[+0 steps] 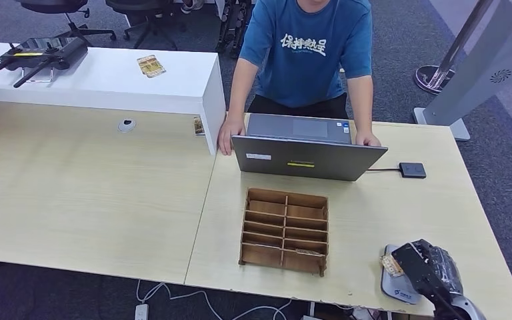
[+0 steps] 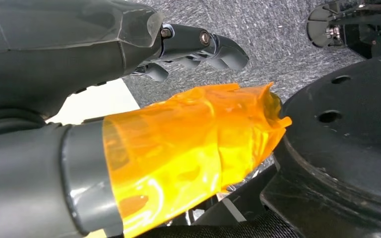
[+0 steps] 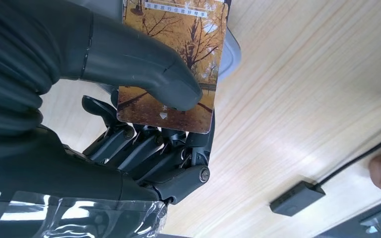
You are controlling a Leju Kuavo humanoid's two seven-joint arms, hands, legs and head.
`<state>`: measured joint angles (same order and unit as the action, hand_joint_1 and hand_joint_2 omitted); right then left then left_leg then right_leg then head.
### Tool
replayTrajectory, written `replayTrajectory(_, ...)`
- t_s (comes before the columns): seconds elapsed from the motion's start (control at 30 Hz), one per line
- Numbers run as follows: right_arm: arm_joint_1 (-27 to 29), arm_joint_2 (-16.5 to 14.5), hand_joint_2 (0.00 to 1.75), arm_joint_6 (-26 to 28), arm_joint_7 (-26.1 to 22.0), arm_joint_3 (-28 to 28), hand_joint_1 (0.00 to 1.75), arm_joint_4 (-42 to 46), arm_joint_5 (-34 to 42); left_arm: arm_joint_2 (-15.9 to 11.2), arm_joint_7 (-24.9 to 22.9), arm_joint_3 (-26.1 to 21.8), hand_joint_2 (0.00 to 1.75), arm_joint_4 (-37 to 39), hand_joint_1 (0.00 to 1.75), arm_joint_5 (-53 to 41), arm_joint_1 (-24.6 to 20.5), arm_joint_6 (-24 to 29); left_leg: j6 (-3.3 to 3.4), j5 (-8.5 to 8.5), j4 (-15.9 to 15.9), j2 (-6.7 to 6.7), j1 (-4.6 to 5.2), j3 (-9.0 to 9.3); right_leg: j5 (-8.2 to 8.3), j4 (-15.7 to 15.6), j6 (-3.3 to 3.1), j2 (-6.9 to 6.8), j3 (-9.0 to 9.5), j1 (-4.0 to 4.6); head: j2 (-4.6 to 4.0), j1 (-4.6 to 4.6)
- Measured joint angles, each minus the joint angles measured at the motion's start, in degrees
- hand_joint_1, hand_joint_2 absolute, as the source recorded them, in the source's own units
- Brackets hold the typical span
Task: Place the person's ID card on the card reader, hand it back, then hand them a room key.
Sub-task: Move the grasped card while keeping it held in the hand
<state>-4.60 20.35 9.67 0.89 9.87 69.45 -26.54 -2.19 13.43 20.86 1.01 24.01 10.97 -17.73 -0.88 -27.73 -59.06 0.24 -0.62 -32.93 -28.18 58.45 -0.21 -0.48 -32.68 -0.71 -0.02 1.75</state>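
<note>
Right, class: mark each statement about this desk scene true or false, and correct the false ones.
1. The right hand holds a card. True.
2. The card shows an autumn tree picture. True.
3. The laptop is shut flat. False: it is open, its lid towards the robot.
4. The wooden organiser stands on the white counter. False: it sits on the table, in front of the laptop.
5. The person has both hands at the laptop. True.
6. The left hand holds a key. False: it holds nothing.
</note>
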Motion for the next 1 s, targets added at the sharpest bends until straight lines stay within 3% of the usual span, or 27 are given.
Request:
replayTrajectory(0.27, 1.0, 0.0, 1.75, 2.2, -2.2, -1.9, 1.75, 2.9, 3.0, 0.3, 0.3, -0.7, 0.00, 0.0, 0.00, -0.1, 0.1, 0.2, 0.00, 0.00, 0.0, -0.04, 0.00, -0.08, -0.01, 0.0, 0.01, -0.03, -0.08, 0.00, 0.00, 0.00)
replayTrajectory(1.0, 2.4, 1.5, 1.75, 1.9, -3.9, -8.6, 1.75, 9.7, 6.7, 0.8, 1.0, -1.4, 0.00, 0.0, 0.00, -0.8, 0.2, 0.4, 0.00, 0.00, 0.0, -0.05, 0.00, -0.26, -0.02, 0.0, 0.01, -0.04, -0.26, 0.00, 0.00, 0.01)
